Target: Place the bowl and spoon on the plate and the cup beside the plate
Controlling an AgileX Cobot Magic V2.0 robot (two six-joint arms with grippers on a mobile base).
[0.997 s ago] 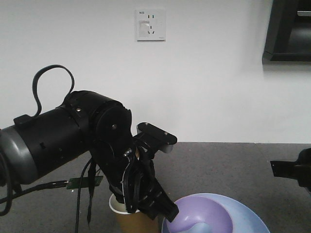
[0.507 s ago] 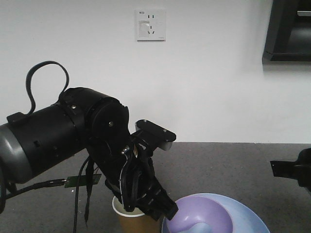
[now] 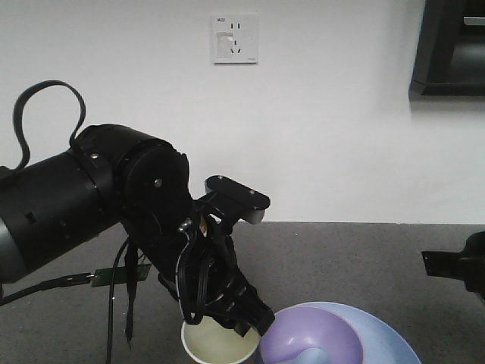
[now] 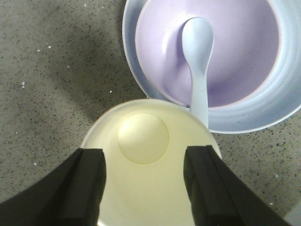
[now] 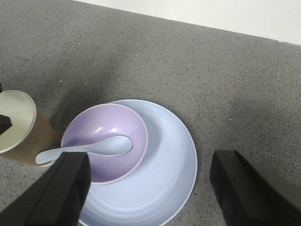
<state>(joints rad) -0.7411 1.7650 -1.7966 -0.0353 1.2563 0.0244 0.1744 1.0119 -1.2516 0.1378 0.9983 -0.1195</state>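
A brown paper cup with a cream inside stands upright on the grey table, just left of the light blue plate. A lavender bowl rests on the left part of the plate. A pale blue spoon lies in the bowl, and its handle reaches over the rim toward the cup. My left gripper hangs open just above the cup's mouth, one finger over each side of the rim. My right gripper is open and empty, high up to the right of the plate.
A white wall with a socket runs behind the table's far edge. A dark cabinet hangs at the upper right. The left arm fills the left of the front view, with loose cables beneath it.
The left arm has risen a little. The cup now sits lower in the front view and shows its cream inside. Bowl, plate and right gripper have not moved.
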